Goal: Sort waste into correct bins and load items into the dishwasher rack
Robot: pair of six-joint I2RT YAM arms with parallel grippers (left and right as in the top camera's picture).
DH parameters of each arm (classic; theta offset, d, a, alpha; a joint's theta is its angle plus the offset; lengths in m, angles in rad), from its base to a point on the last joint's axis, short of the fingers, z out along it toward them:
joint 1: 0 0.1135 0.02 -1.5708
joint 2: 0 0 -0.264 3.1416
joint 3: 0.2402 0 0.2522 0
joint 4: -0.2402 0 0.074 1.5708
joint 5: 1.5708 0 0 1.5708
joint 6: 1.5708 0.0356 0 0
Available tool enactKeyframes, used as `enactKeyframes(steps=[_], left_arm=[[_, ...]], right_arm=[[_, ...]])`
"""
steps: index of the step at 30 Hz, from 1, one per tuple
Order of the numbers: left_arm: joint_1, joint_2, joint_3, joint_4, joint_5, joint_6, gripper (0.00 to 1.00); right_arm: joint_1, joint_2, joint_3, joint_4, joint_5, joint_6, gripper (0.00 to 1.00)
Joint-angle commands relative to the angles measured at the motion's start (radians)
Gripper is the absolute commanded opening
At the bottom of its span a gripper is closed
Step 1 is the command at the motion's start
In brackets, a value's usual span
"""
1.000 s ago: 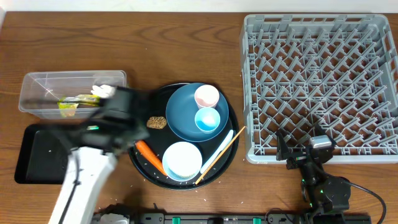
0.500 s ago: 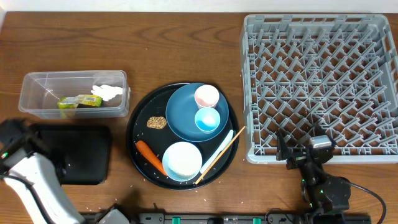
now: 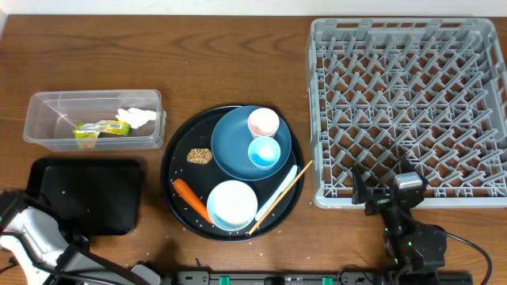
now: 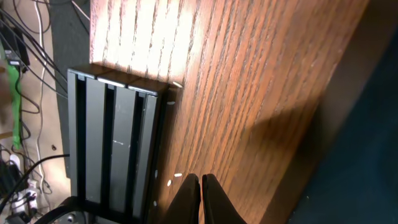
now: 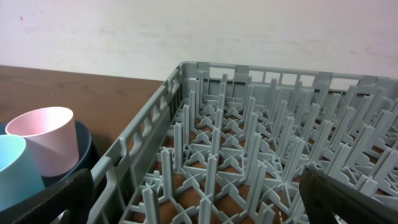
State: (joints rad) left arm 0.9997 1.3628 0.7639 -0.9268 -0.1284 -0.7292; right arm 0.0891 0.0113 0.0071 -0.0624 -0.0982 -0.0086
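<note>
The clear tub (image 3: 47, 131) holds the yellow-green wrapper (image 3: 101, 128) and the white tissue (image 3: 136, 117). The shallow black tray (image 3: 87, 194) lies in front of it. The carrot (image 3: 190, 199) and the brown lump (image 3: 199, 156) lie on the round tray beside the dark-blue plate (image 3: 234, 150), which carries the pink cup (image 3: 263, 122) and the light-blue cup (image 3: 264, 151). The pale-blue bowl (image 3: 232, 203), chopsticks (image 3: 279, 198) and white utensil (image 3: 283, 184) are there too. My left gripper (image 4: 200, 186) is shut and empty over the table's front left edge. My right gripper (image 5: 199, 205) is open at the grey rack (image 3: 408, 103).
The large round black tray (image 3: 176, 170) sits mid-table. Loose rice grains (image 4: 178, 175) lie near the table edge by a black rail (image 4: 115, 143). My left arm (image 3: 28, 237) is at the front left corner. The right wrist view shows the rack's pegs (image 5: 249, 143) and the pink cup (image 5: 46, 137).
My left arm has swung away from the tub and the round tray, back to the front left corner. The right arm has not moved.
</note>
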Motion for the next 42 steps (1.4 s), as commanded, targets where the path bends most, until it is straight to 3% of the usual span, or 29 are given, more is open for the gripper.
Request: enactKeyframes(steps=[1, 6, 12, 29, 34, 42], left_arm=[[0.005, 0.003, -0.025, 0.022, 0.004, -0.005, 0.06], [0.005, 0.004, -0.031, 0.055, 0.025, -0.003, 0.06], [0.004, 0.004, -0.031, 0.107, 0.151, 0.063, 0.06], [0.004, 0.005, -0.04, 0.112, 0.218, 0.063, 0.06], [0.004, 0.005, -0.04, 0.151, 0.342, 0.126, 0.06], [0.003, 0.005, -0.04, 0.171, 0.346, 0.148, 0.06]], right_arm=[[0.003, -0.003, -0.002, -0.002, -0.007, -0.007, 0.99], [0.003, -0.003, -0.002, -0.002, -0.007, -0.008, 0.99], [0.003, -0.003, -0.002, -0.002, -0.007, -0.007, 0.99], [0.003, -0.003, -0.002, -0.002, -0.007, -0.007, 0.99], [0.003, -0.003, -0.002, -0.002, -0.007, -0.007, 0.99], [0.003, -0.003, -0.002, -0.002, -0.007, -0.008, 0.99]])
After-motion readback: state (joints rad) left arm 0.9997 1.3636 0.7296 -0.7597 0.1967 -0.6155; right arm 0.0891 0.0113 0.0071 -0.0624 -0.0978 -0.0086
